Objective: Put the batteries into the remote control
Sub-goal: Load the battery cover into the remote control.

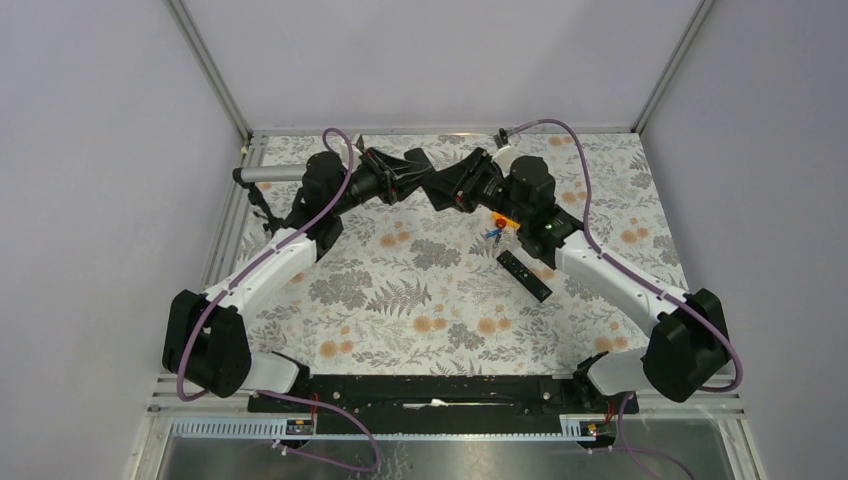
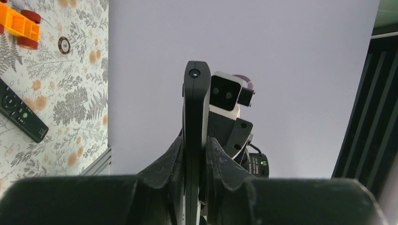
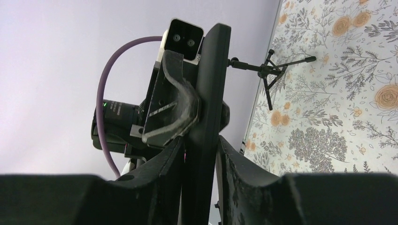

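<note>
Both arms meet above the far middle of the table, with the slim black remote control (image 1: pixel 429 186) between them. My left gripper (image 1: pixel 412 176) is shut on one end; in the left wrist view the remote (image 2: pixel 195 103) stands edge-on between the fingers of that gripper (image 2: pixel 195 143). My right gripper (image 1: pixel 447 190) is part open around the other end; in the right wrist view the remote (image 3: pixel 210 93) runs up between the fingers of that gripper (image 3: pixel 199 143). Small blue-tinted batteries (image 1: pixel 491 235) lie on the cloth under the right arm, too small to make out.
A second black remote (image 1: pixel 524 275), button face up, lies right of centre and also shows in the left wrist view (image 2: pixel 21 115). An orange toy car with red wheels (image 1: pixel 507 220) sits by the batteries. A small black tripod (image 3: pixel 267 70) and a silver rod (image 1: pixel 270 173) are at the far left.
</note>
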Action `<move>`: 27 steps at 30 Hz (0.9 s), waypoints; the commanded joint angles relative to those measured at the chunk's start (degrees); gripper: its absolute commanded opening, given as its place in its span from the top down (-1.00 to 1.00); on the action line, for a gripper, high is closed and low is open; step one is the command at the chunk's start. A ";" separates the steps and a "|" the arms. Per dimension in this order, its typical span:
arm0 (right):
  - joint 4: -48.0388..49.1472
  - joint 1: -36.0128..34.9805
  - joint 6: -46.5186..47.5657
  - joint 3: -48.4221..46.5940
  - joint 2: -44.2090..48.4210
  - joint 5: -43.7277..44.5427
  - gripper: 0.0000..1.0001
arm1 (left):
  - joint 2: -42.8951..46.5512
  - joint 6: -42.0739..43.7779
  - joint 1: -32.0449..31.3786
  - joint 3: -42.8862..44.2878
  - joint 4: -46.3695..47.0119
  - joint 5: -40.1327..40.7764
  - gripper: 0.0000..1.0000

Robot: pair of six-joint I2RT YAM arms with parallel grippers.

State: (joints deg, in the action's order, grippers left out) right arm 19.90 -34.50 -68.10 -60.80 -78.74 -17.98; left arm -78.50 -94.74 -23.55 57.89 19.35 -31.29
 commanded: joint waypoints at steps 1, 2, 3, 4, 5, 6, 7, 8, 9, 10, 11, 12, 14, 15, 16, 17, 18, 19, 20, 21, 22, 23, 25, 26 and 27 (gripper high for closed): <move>-2.92 0.33 0.96 -1.07 -3.28 4.71 0.30 | 3.82 -4.22 -1.94 0.67 9.08 -2.82 1.00; -2.83 0.33 0.93 -1.16 -3.45 4.71 0.31 | 3.68 -4.45 -1.94 0.65 9.49 -2.81 1.00; -2.80 0.34 0.96 -1.24 -3.44 4.71 0.33 | 3.57 -4.44 -1.94 0.68 9.55 -2.91 1.00; -2.86 0.31 0.95 -1.38 -3.47 4.56 0.33 | 3.53 -4.18 -1.93 0.85 9.45 -3.00 1.00; -2.96 0.31 1.07 -1.54 -3.33 4.42 0.32 | 3.53 -3.77 -1.87 0.90 9.04 -2.99 1.00; -2.97 0.36 1.26 -1.64 -3.21 4.13 0.26 | 3.53 -3.32 -1.79 0.87 8.57 -2.96 1.00; -2.80 0.32 1.40 -1.73 -2.99 3.56 0.18 | 3.53 -2.83 -1.64 0.84 8.21 -2.91 1.00; -2.61 0.36 1.74 -1.84 -2.67 2.96 0.10 | 3.52 -2.29 -1.47 0.82 7.60 -2.98 1.00; -2.59 0.40 2.08 -1.94 -2.27 2.38 -0.06 | 3.51 -1.69 -1.37 0.78 7.06 -3.06 1.00; -2.54 0.63 2.40 -1.91 -1.71 1.57 -0.18 | 3.60 -0.83 -1.19 0.59 6.30 -3.12 1.00; -2.14 0.87 2.62 -1.72 -1.10 0.60 -0.31 | 3.72 0.25 -0.90 0.54 5.04 -3.27 1.00; -1.66 1.16 2.79 -1.33 -0.26 -0.28 -0.44 | 3.98 1.63 -0.62 0.44 3.76 -3.30 1.00; 0.15 1.92 2.98 0.28 1.91 -1.98 -0.67 | 4.01 4.42 0.12 0.18 2.28 -3.98 1.00; 2.42 2.36 3.23 1.18 3.05 -3.49 -0.75 | 4.12 5.67 0.50 0.01 1.51 -4.30 1.00; 3.51 2.61 3.56 1.95 4.26 -4.24 -0.81 | 4.28 6.69 0.83 -0.34 1.25 -4.46 1.00; 4.26 2.75 3.92 2.64 5.43 -4.87 -0.87 | 4.46 7.65 1.13 -0.71 1.14 -4.52 1.00; 5.14 2.77 4.15 3.35 6.55 -5.21 -0.90 | 4.49 8.25 1.26 -0.97 1.24 -4.75 1.00; 5.84 2.77 4.19 4.32 7.71 -5.19 -0.91 | 4.49 9.08 1.38 -1.09 1.56 -5.11 1.00; 6.87 2.73 4.13 5.38 8.70 -5.14 -0.93 | 4.50 9.73 1.52 -1.12 1.76 -5.34 1.00; 8.40 2.77 3.93 6.72 9.64 -5.26 -0.93 | 4.45 10.27 1.49 -1.11 2.02 -5.47 1.00; 9.34 2.77 3.71 7.87 10.19 -5.31 -0.94 | 4.30 10.88 1.49 -0.95 2.72 -5.83 1.00; 10.16 2.77 3.67 8.90 10.61 -5.36 -0.94 | 4.10 11.65 1.53 -0.72 3.56 -6.34 1.00; 11.43 2.78 3.70 10.29 11.13 -5.88 -0.92 | 4.01 13.84 1.50 -0.50 5.31 -7.18 1.00; 11.40 2.77 4.09 10.60 11.40 -5.92 -0.91 | 4.02 15.10 1.51 -0.45 6.09 -7.73 1.00; 11.24 2.77 4.82 10.78 11.59 -6.11 -0.90 | 4.04 16.20 1.52 -0.41 6.66 -8.39 1.00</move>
State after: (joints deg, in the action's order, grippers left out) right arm 26.41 -31.88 -65.58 -51.35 -68.34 -22.24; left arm -75.79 -84.25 -22.33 56.82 19.59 -36.16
